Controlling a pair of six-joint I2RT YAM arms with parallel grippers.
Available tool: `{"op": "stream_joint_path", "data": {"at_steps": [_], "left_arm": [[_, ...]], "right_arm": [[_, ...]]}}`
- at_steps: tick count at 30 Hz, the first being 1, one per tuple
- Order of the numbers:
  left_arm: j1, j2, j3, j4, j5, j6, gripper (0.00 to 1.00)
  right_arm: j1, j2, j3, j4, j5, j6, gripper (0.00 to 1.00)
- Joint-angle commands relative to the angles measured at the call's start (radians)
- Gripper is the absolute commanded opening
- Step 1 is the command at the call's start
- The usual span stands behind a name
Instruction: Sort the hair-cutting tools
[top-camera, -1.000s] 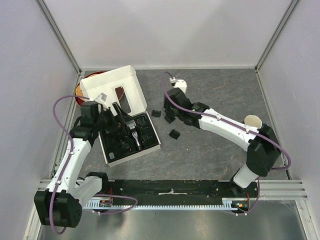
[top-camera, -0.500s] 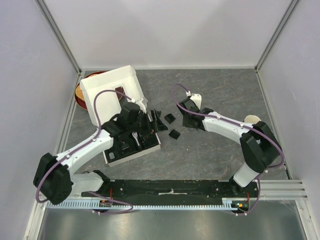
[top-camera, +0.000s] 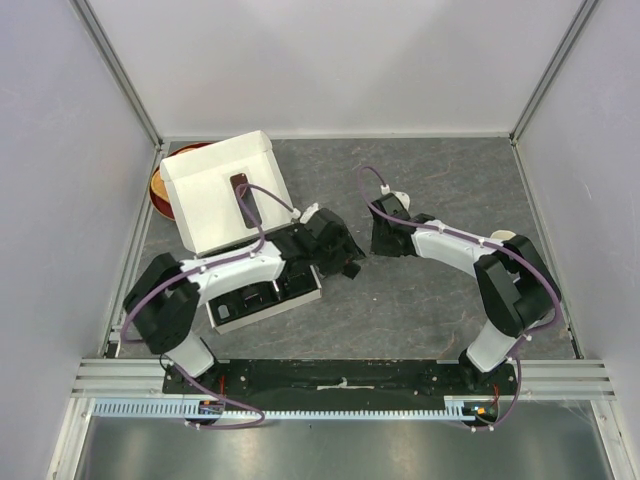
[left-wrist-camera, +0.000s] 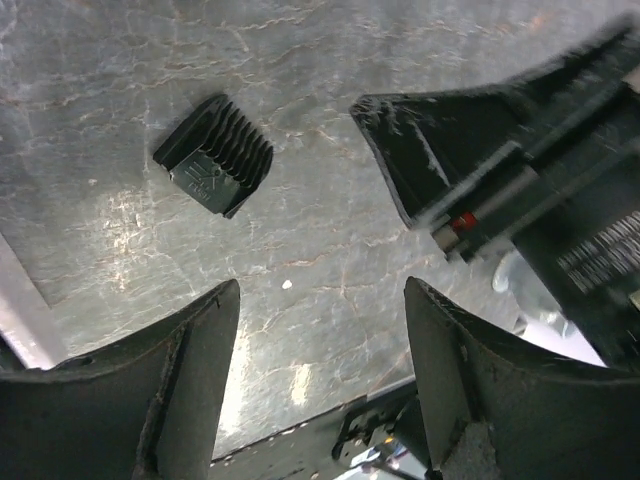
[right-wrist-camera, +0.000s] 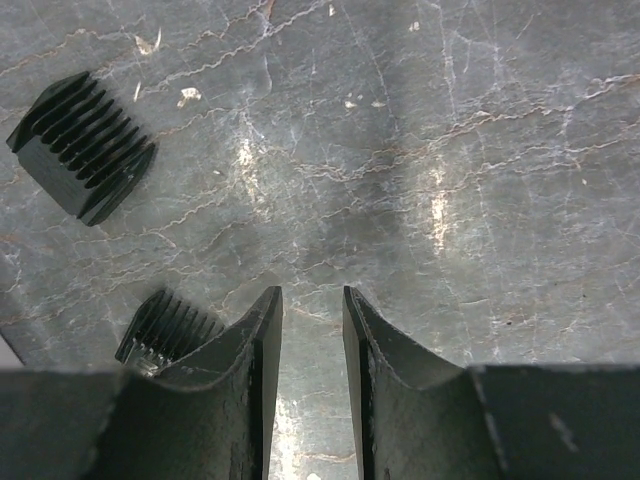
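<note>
A small black comb guard lies flat on the grey mat ahead and to the left of my left gripper. That gripper is open, with only bare mat between its fingers. In the top view the left gripper hangs just right of the box tray, close to my right gripper. In the right wrist view the right gripper has its jaws a narrow gap apart with nothing in them. One comb guard lies at its upper left. Another comb guard is partly hidden behind its left finger. The clipper, brush and cord are hidden.
A white cardboard box stands open at the back left. Its black tray is mostly covered by my left arm. A red bowl sits behind the box. A paper cup stands beside the right arm.
My left arm has swung right, from over the tray to the mat beside the right gripper, and its jaws have narrowed a little. The right gripper has drawn back to the right and narrowed too.
</note>
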Motion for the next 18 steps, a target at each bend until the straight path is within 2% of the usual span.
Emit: {"op": "stream_joint_path", "data": {"at_steps": [1,4,9,18], "left_arm": [[-0.035,0.108,0.090,-0.140,-0.158,-0.248,0.73],[-0.050,0.151,0.112,-0.179,-0.214,-0.320,0.74],[-0.055,0.197,0.167,-0.269,-0.300,-0.349,0.76],[-0.053,0.269,0.172,-0.226,-0.299,-0.352,0.76]], "right_arm": [[-0.013,-0.012,-0.014,0.039,-0.069,-0.010,0.37],[-0.017,-0.029,-0.015,0.036,-0.081,-0.019,0.37],[-0.024,-0.028,-0.004,0.038,-0.107,-0.027,0.37],[-0.025,-0.011,0.019,0.052,-0.130,-0.021,0.37]]}}
